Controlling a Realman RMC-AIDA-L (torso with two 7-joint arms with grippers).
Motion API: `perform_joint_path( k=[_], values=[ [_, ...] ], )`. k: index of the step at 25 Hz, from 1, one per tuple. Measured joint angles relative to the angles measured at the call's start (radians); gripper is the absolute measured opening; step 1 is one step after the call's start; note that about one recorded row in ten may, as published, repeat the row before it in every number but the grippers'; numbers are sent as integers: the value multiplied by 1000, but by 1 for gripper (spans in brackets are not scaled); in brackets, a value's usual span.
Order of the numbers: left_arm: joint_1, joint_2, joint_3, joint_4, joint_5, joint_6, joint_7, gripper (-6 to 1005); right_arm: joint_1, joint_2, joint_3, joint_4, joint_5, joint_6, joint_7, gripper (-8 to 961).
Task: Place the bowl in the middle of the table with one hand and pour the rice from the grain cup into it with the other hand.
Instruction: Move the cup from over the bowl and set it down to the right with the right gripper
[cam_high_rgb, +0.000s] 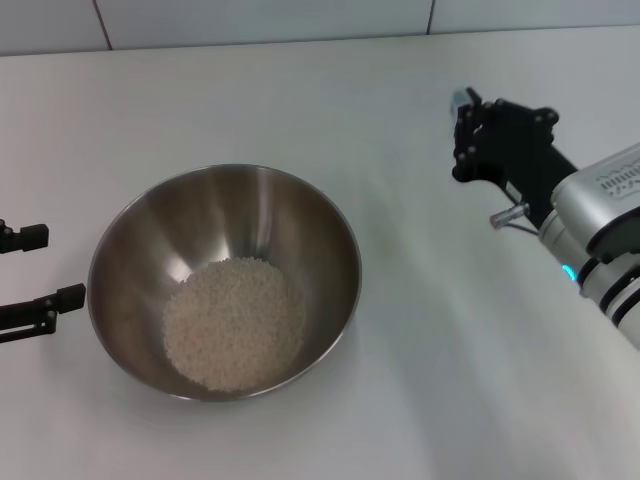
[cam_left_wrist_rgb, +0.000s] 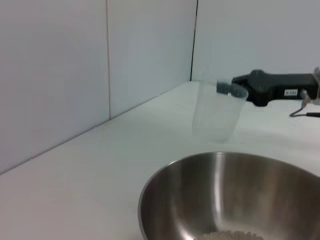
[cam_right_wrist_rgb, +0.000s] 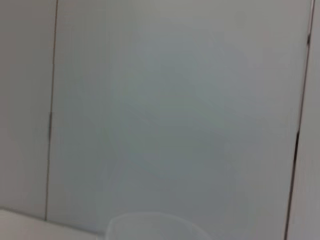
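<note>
The steel bowl (cam_high_rgb: 225, 215) stands on the white table (cam_high_rgb: 300, 90), left of the middle, with a pale heap of rice (cam_high_rgb: 233, 322) in its bottom. It also shows in the left wrist view (cam_left_wrist_rgb: 225, 185). My left gripper (cam_high_rgb: 40, 270) is open just left of the bowl's rim and holds nothing. My right gripper (cam_high_rgb: 460, 135) is at the far right, shut on the rim of the clear grain cup (cam_left_wrist_rgb: 217, 115). The cup is upright and looks empty; its rim shows in the right wrist view (cam_right_wrist_rgb: 150, 222). I can only faintly make the cup out in the head view.
A grey panelled wall (cam_left_wrist_rgb: 60, 75) runs along the table's far edge. Bare tabletop lies between the bowl and the right arm (cam_high_rgb: 600, 230), and in front of the bowl.
</note>
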Motion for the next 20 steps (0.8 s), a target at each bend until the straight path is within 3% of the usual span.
perform_joint_path(
  k=[20],
  values=[
    [-8,10,-2,0,17,13,4,809,85,-1,-41,218,2,-52,210,14]
  ],
)
